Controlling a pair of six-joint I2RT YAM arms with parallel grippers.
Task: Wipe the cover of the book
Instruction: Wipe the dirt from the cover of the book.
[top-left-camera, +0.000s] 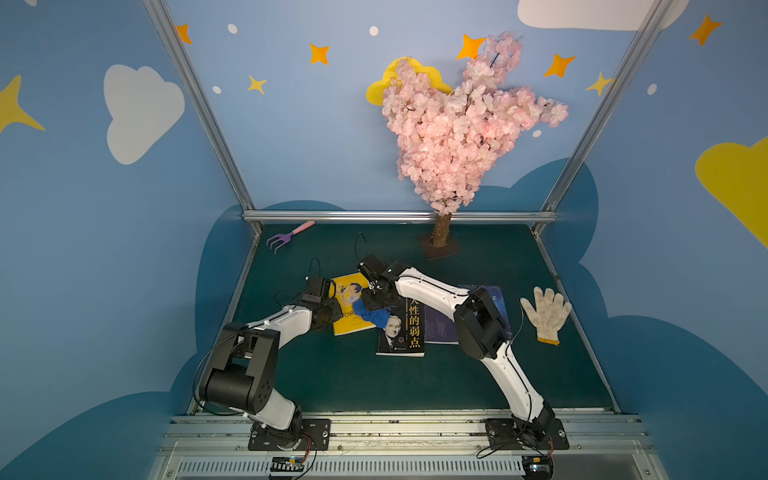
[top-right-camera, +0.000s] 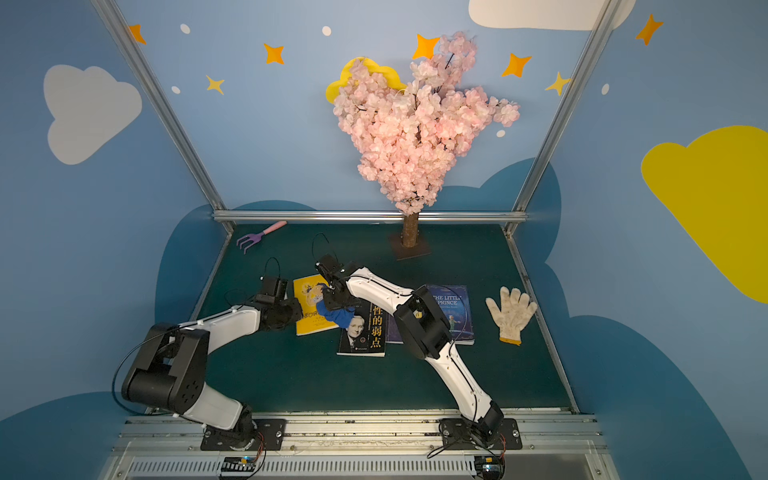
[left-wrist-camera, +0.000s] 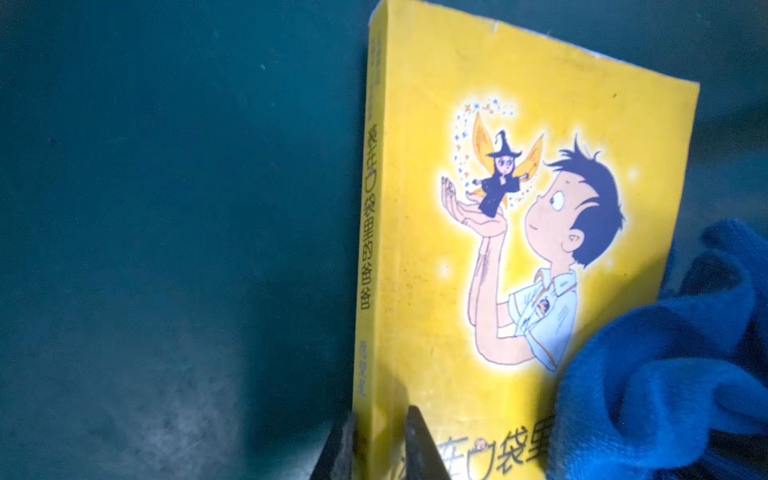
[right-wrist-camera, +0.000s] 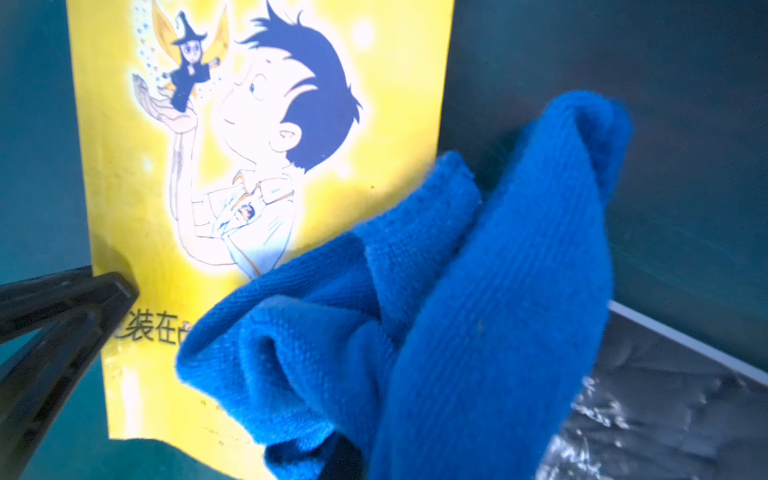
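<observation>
- Gripping the yellow book (left-wrist-camera: 498, 83) by its spine edge, the left pincer (left-wrist-camera: 380, 415) is clenched, one finger on each side. This is plain in the left wrist view and hidden in both top views.
- Right pincer (top-left-camera: 376, 297) grasps a blue cloth (right-wrist-camera: 457, 311), bunched on the cover beneath it.
- Black book (top-left-camera: 401, 332) beside that pincer: largely shown in both top views, only a corner in the right wrist view.

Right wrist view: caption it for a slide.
A blue cloth hangs over the yellow book, left gripper at its spine.
</observation>
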